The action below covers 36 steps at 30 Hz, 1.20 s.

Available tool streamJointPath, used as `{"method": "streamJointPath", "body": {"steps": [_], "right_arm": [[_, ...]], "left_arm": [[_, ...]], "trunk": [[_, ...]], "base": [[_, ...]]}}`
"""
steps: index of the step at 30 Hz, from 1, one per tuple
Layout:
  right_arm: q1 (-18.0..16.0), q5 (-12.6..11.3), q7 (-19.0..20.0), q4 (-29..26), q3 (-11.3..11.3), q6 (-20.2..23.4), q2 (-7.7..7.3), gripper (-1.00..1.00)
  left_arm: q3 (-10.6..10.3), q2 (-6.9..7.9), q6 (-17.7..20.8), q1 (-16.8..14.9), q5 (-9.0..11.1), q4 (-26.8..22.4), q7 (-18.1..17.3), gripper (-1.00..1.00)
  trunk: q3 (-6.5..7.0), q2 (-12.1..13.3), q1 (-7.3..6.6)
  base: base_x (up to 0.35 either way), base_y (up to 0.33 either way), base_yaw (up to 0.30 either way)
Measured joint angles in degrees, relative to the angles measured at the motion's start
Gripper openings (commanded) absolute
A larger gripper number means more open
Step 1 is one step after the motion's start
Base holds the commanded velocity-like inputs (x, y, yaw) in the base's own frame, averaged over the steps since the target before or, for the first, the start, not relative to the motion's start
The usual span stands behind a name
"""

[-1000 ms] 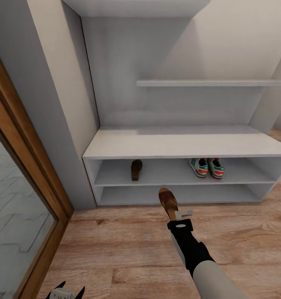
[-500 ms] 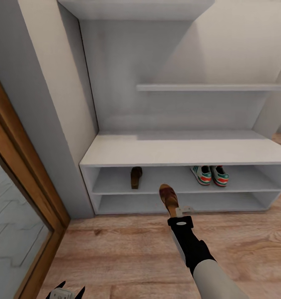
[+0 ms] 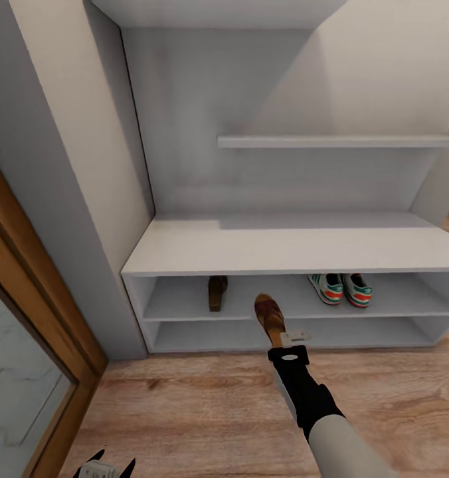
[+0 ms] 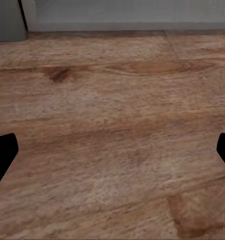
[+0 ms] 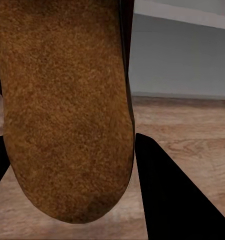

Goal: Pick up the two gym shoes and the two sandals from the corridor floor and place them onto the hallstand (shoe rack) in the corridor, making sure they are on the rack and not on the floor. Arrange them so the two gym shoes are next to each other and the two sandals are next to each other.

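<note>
Sandal held: your right gripper (image 3: 282, 335) clamps a brown sandal (image 3: 269, 317), tan footbed up, before the hallstand (image 3: 284, 249).
Shelf: its mate (image 3: 216, 292) lies left; both gym shoes (image 3: 343, 289) sit paired, right.
Left gripper (image 4: 112, 150): spread wide above the floor (image 3: 204, 411).

Right end effector (image 3: 285, 337) holds sandal (image 3: 269, 317) before hallstand (image 3: 284, 249).
</note>
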Motion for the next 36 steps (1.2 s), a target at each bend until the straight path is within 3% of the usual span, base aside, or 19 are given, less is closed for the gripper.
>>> {"method": "streamJointPath", "body": {"steps": [17,36], "right_arm": [[0.04,0.01,0.0,-0.03,0.0,0.05,0.0,-1.0],[0.04,0.0,0.0,-0.03,-0.02,0.09,0.0,-1.0]], "left_arm": [[-0.04,0.0,0.0,0.0,-0.03,0.0,0.0,1.0],[0.01,0.0,0.0,0.0,-0.02,0.05,0.0,1.0]], "trunk": [[-0.27,0.0,0.03],[-0.29,0.0,0.0]], "base": [[0.065,0.0,0.091],[0.183,0.015,0.004]]}}
